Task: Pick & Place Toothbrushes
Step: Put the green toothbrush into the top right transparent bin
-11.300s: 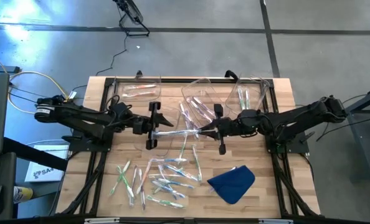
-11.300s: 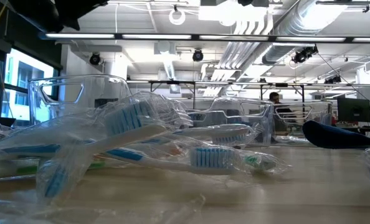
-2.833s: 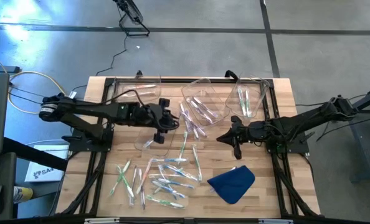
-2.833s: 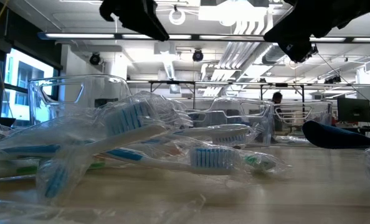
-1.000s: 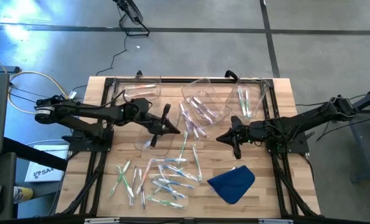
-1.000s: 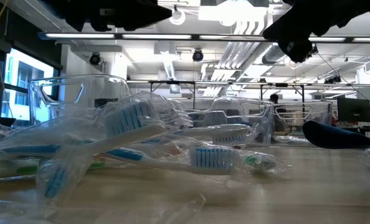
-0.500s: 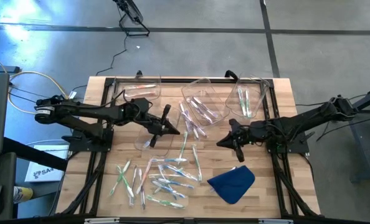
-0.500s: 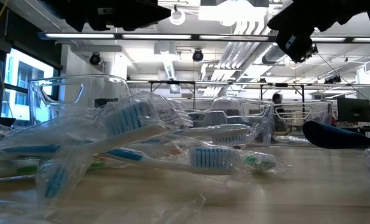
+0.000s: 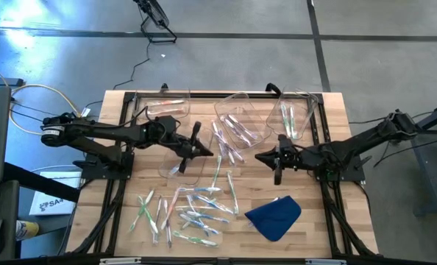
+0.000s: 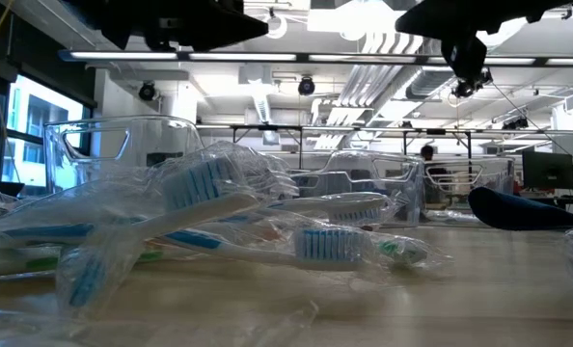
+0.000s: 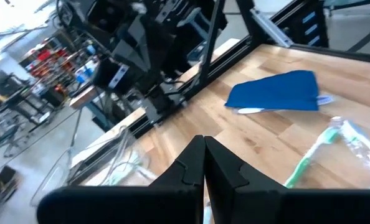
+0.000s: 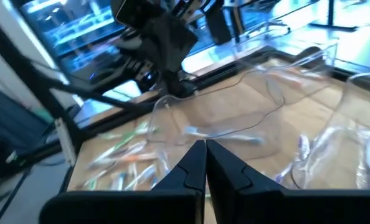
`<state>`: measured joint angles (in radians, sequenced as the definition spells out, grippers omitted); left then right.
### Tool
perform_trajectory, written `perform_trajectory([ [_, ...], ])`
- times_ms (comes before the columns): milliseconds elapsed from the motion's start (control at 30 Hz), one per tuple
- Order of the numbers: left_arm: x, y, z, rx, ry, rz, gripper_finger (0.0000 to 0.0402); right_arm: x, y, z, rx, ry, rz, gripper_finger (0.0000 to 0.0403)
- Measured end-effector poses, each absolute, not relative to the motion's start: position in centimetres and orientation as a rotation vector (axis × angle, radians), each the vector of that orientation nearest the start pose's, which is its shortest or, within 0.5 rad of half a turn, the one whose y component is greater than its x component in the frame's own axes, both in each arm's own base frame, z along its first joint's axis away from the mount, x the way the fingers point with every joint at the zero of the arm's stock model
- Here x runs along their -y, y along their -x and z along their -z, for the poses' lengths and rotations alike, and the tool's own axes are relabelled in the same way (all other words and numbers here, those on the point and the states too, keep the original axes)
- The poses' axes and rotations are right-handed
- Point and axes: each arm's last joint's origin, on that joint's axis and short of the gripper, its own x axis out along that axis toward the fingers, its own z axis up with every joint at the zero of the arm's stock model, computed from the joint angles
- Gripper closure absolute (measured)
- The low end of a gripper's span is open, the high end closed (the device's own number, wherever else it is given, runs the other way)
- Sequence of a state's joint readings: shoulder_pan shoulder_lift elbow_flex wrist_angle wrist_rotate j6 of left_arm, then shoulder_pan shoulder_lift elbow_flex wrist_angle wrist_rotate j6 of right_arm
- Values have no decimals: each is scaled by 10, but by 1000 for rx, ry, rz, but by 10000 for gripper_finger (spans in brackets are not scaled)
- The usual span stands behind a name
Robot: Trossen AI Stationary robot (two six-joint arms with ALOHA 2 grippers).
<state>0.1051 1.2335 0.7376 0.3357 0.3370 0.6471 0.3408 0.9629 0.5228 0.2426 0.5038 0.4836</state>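
Observation:
Several toothbrushes [image 9: 189, 213] in clear wrappers lie loose on the near half of the wooden table, and they fill the foreground of the low view [image 10: 267, 231]. A few more lie around the table's middle [image 9: 220, 165]. My left gripper [image 9: 210, 154] hovers shut with nothing in it above a clear bin [image 9: 180, 163] left of centre; its own view shows the fingers [image 11: 203, 143] together. My right gripper [image 9: 258, 157] hovers shut with nothing in it right of centre, pointing toward the left arm. Its fingers [image 12: 205, 146] are together too.
Three clear bins stand along the far edge [image 9: 167, 109] [image 9: 240, 119] [image 9: 292, 116], each with a few toothbrushes inside. A blue cloth [image 9: 274, 216] lies near the front right. Black frame rails [image 9: 123, 132] run along both sides of the table.
My right gripper has come down and moved toward its own side of the table, turning about its wrist while it stays shut. Nothing on the table has moved.

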Motion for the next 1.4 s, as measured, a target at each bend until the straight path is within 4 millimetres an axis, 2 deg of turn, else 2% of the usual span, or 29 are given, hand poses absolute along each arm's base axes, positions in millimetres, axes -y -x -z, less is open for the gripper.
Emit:
perform_trajectory([
  [167, -19, -270, -274, -78, -608, 275, 401, -62, -207, -247, -156, -430, 274, 399],
  [400, -19, -269, -271, -105, -600, 284, 401, -74, -239, -247, -239, -381, 302, 399],
  [533, -19, -269, -271, -105, -600, 284, 401, -75, -253, -235, -282, -383, 341, 399],
  [633, -19, -269, -270, -115, -597, 287, 401, -73, -261, -221, -312, -458, 386, 399],
  [767, -19, -269, -269, -126, -594, 291, 401, -72, -268, -207, -348, -564, 401, 399],
  [867, -19, -269, -269, -125, -595, 291, 401, -74, -270, -202, -378, -573, 377, 399],
  [1000, -19, -269, -269, -124, -595, 291, 401, -75, -272, -201, -385, -520, 340, 399],
  [1267, -19, -269, -270, -119, -594, 290, 401, -80, -278, -212, -344, -480, 140, 399],
  [1400, -19, -269, -270, -120, -592, 290, 401, -83, -279, -215, -342, -506, 182, 400],
])
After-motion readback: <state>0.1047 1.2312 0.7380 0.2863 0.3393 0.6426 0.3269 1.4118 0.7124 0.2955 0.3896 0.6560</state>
